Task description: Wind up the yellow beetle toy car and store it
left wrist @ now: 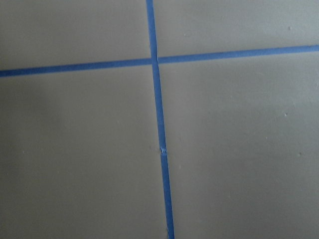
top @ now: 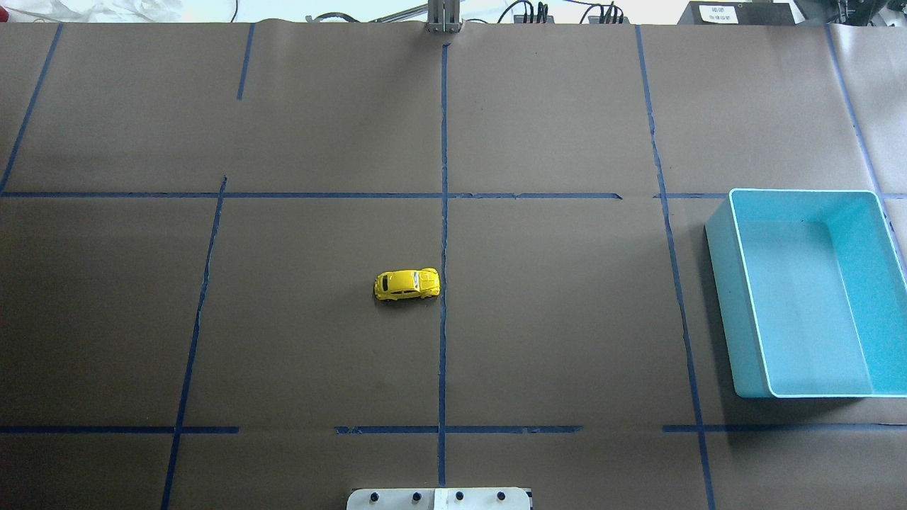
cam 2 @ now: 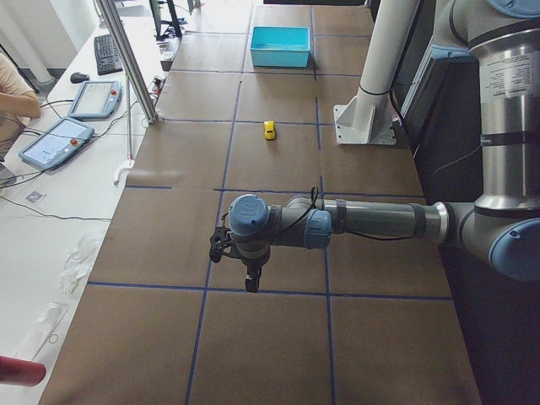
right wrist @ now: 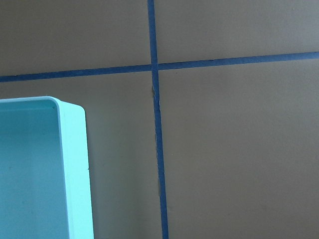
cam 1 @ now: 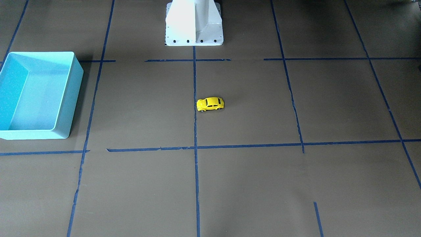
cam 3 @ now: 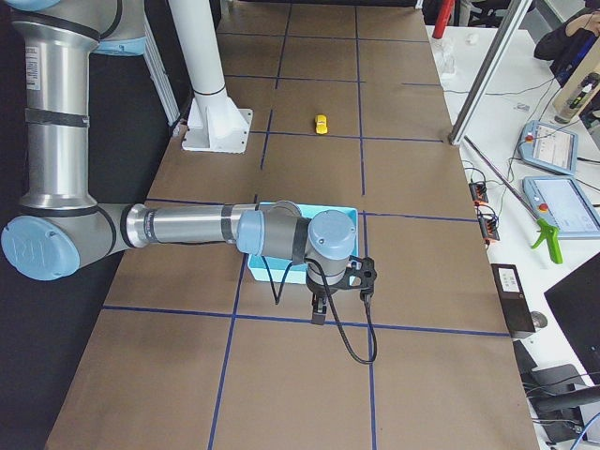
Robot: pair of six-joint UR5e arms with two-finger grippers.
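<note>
A rectangular turquoise plastic bin (top: pixel 733 297) stands open-topped on the right side of the brown paper-covered table (top: pixel 567 319); its interior shows only bare floor. The left arm (cam 2: pixel 380 221) reaches level over the table's left end, with the left gripper (cam 2: pixel 251 285) pointing straight down near a crossing of blue tape lines (top: pixel 444 142). Whether its fingers are apart or together cannot be told. The right arm (cam 3: pixel 187 225) is posed likewise at the right end, its right gripper (cam 3: pixel 319 314) hanging just beside the bin's corner; finger state equally indeterminate. The small yellow beetle-shaped toy car (top: pixel 407 284) stands on its wheels at table centre, just left of the central tape line and well apart from the bin. Its long axis runs left-right; the nose end cannot be determined.
</note>
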